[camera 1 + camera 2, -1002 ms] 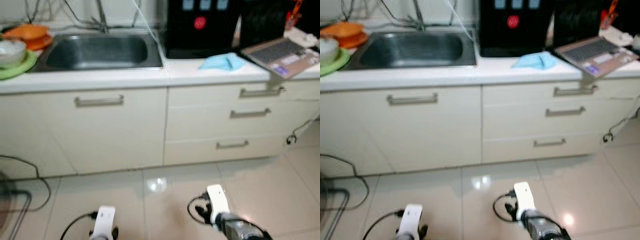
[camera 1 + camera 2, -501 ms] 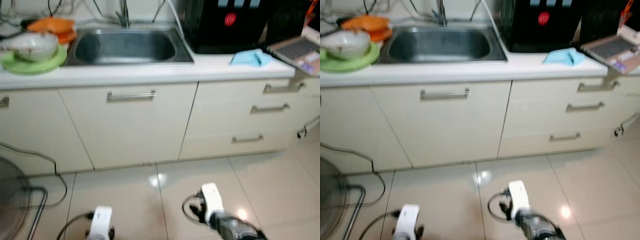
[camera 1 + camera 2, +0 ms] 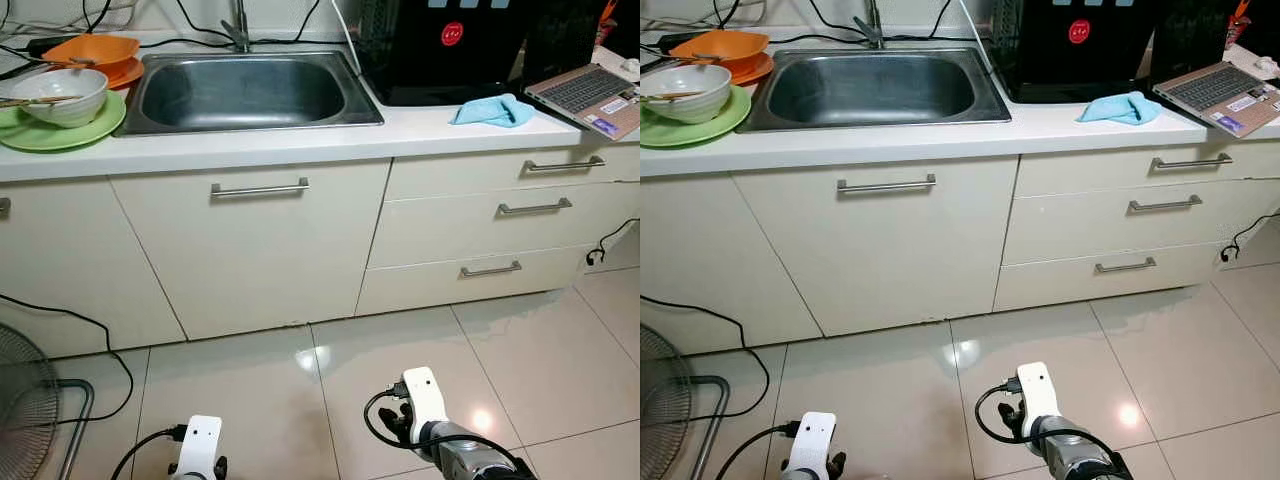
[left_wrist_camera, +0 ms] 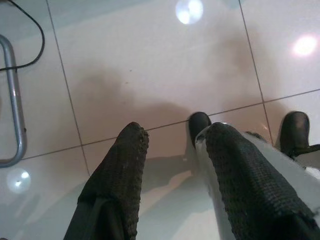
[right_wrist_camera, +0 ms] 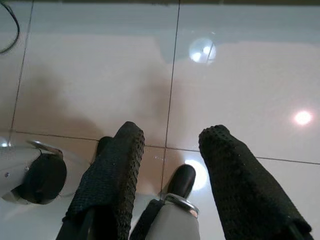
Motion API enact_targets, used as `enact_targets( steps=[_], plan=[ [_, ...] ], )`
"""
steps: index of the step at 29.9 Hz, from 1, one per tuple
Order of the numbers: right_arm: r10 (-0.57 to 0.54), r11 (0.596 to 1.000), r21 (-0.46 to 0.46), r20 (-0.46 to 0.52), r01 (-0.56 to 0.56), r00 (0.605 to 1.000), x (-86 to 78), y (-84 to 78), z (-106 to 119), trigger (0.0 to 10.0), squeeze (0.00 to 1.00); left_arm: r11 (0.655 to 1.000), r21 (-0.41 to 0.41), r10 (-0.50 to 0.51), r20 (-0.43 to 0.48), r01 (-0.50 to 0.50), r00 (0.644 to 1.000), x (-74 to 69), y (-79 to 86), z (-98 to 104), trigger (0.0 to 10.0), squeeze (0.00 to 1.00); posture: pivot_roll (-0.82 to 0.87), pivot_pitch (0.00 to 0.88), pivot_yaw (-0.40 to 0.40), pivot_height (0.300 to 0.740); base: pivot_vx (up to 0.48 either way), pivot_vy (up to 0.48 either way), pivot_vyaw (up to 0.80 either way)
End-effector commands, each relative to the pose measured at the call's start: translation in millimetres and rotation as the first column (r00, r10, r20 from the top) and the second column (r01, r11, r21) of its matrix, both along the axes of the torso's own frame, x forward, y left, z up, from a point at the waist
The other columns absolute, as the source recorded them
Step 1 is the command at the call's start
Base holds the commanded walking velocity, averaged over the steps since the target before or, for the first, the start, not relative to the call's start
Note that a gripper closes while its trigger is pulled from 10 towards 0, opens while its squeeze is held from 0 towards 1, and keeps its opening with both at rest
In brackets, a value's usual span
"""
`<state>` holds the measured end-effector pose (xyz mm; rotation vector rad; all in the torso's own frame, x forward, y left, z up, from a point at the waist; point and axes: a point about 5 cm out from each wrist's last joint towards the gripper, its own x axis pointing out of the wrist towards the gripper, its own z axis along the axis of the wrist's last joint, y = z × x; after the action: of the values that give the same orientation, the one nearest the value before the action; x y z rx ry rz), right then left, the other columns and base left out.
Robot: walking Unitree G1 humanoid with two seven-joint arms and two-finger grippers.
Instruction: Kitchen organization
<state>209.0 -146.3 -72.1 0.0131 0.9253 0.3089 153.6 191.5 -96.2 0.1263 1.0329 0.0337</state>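
Left eye view: white ceramic bowl (image 3: 58, 93) on a green plate (image 3: 60, 125) at the white countertop's (image 3: 300, 145) left end, nearer the left gripper (image 4: 172, 150); both grippers, including the right gripper (image 5: 170, 155), hang open and empty.

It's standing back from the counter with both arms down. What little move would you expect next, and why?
Probably a move to the left along the white counter. Both grippers, left and right, hang open over the glossy floor tiles, holding nothing, while the white bowl on the green plate and the blue cloth sit up on that counter.
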Motion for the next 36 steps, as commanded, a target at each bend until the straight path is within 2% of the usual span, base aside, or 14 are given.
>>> enact_targets(
  steps=[1, 13, 18, 32, 36],
  plan=[
    [0.009, 1.000, -0.005, 0.013, -0.009, 1.000, 2.8, -0.9, 1.8, 10.0, 0.00, 1.000, 0.012, -0.012, -0.020, 0.012, 1.000, -3.7, -0.9, -1.8, 10.0, 0.00, 0.01, 0.000, -0.006, 0.740, 0.000, 0.274, 0.66],
    [0.009, 1.000, -0.005, 0.010, -0.009, 1.000, 2.7, -1.4, 1.7, 10.0, 0.00, 1.000, 0.013, -0.007, -0.029, 0.008, 1.000, -6.4, -0.8, -2.8, 10.0, 0.00, 0.01, 0.000, -0.008, 0.740, 0.222, 0.329, 0.11],
    [0.014, 1.000, -0.003, 0.012, -0.014, 1.000, 3.0, -0.8, 1.9, 10.0, 0.00, 1.000, 0.014, -0.005, -0.029, 0.006, 1.000, -6.6, -0.6, -2.9, 10.0, 0.00, 0.01, 0.000, -0.008, 0.740, 0.266, 0.336, 0.79],
    [-0.002, 1.000, 0.000, 0.009, 0.002, 1.000, 2.9, -0.2, 1.7, 10.0, 0.00, 1.000, 0.014, -0.004, -0.029, 0.004, 1.000, -6.6, 0.0, -2.8, 10.0, 0.00, 0.01, 0.000, -0.007, 0.740, 0.243, 0.334, 0.00],
    [-0.004, 1.000, 0.002, 0.009, 0.004, 1.000, 3.3, 0.1, 1.9, 10.0, 0.00, 1.000, 0.003, 0.005, -0.015, -0.005, 1.000, -4.8, -0.5, -2.0, 10.0, 0.00, 0.01, 0.000, -0.007, 0.740, 0.000, 0.000, 0.00]
  ],
)
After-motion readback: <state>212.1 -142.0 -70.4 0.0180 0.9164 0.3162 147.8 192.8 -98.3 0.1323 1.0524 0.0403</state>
